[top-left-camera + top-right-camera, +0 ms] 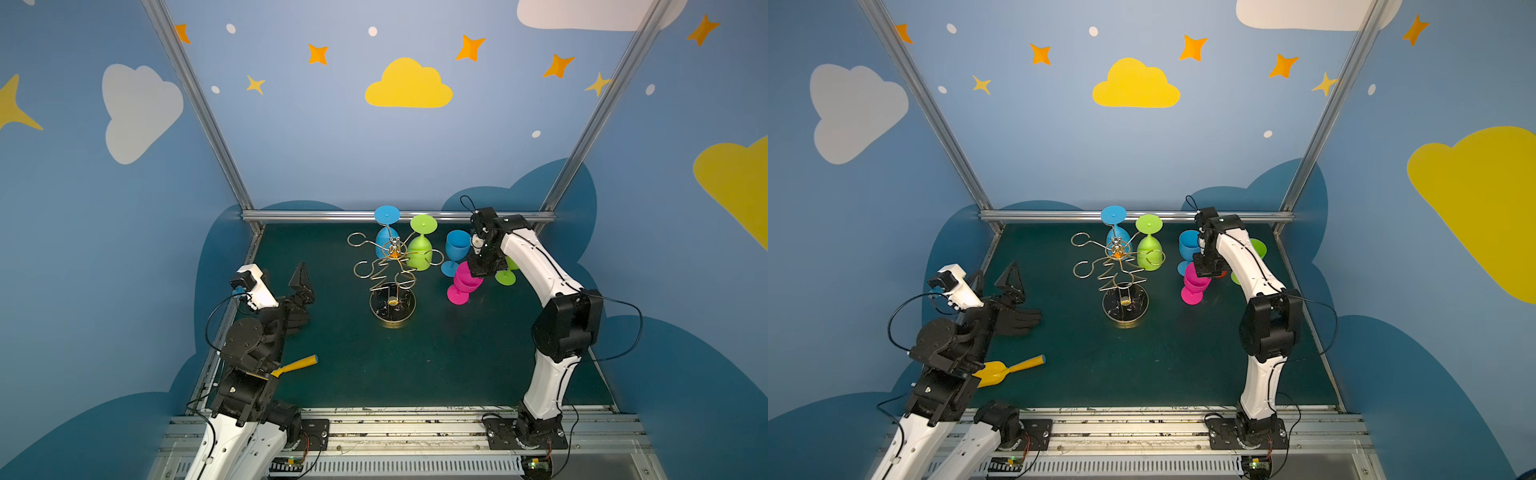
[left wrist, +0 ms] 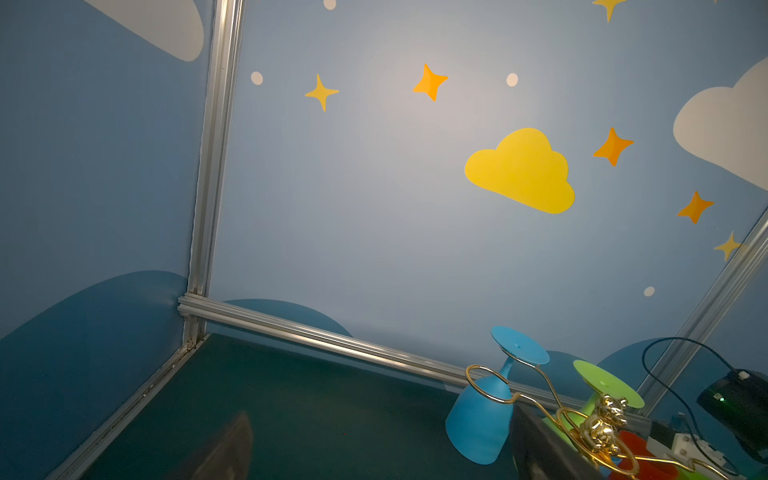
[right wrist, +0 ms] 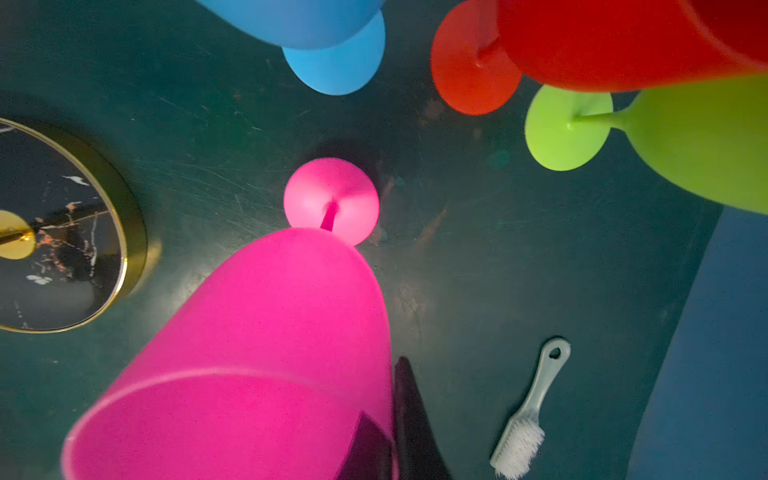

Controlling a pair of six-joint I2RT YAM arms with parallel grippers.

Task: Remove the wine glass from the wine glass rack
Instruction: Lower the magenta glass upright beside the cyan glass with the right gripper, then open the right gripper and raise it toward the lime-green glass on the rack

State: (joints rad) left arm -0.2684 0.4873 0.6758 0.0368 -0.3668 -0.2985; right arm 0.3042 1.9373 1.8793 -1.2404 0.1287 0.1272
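Right gripper (image 3: 390, 436) is pinching the rim of the pink glass (image 1: 464, 284), with 1 finger inside the bowl and 1 outside. It is carrying the glass foot-down, the stem running roughly upright. The foot is sitting on the bench (image 1: 415, 365) or just above it; I cannot tell which. The glass is hanging straight below the gripper, well clear of the rack (image 1: 392, 270) and close beside the standing glasses (image 1: 456, 247) on the right. The coming move looks to me like a short drop and a release, with those neighbours crowding the spot. On the rack's far side, a hung blue glass (image 1: 386, 243) and a hung green glass (image 1: 420, 254) are dangling foot-up, and the right arm is sitting nearer to them. Left gripper (image 1: 995, 286) is sitting wide open near the left edge, gripping nothing.
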